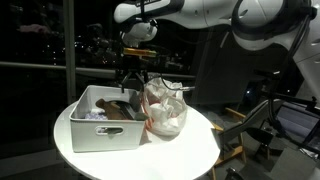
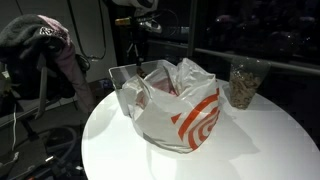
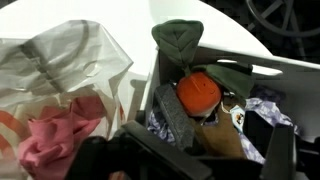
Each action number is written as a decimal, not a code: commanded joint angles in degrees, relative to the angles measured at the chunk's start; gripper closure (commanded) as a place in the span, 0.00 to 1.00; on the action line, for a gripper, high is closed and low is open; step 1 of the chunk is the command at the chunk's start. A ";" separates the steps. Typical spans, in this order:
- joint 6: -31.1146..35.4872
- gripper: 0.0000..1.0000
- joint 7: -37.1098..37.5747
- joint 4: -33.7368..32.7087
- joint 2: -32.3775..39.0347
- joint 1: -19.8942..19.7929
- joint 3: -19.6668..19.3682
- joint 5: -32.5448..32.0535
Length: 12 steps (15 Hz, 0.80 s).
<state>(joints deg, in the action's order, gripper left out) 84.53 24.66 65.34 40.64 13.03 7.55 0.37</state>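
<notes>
I am hovering the released, empty claw (image 1: 133, 80) over the bin (image 1: 105, 132). Reaching in is calling for a straight descent.

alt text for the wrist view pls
Looking down past the open jaws into a white bin of jumbled clothes, with an orange item on top and its green leaf sticking out over the rim. Beside it on the white table, a clear plastic bag holds pink fabric.

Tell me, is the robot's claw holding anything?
No, nothing is held. The gripper hangs open over the bin, and there is nothing between its fingers.
</notes>
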 commanded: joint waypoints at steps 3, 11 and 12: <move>3.56 0.00 -11.14 -2.17 4.36 1.96 -1.50 -3.04; 11.16 0.00 -14.59 -3.28 10.37 3.58 -3.36 -8.29; 12.27 0.13 -14.73 -3.13 10.53 3.84 -3.58 -8.82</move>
<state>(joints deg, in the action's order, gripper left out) 94.86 11.40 64.57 49.50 15.49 5.17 -6.80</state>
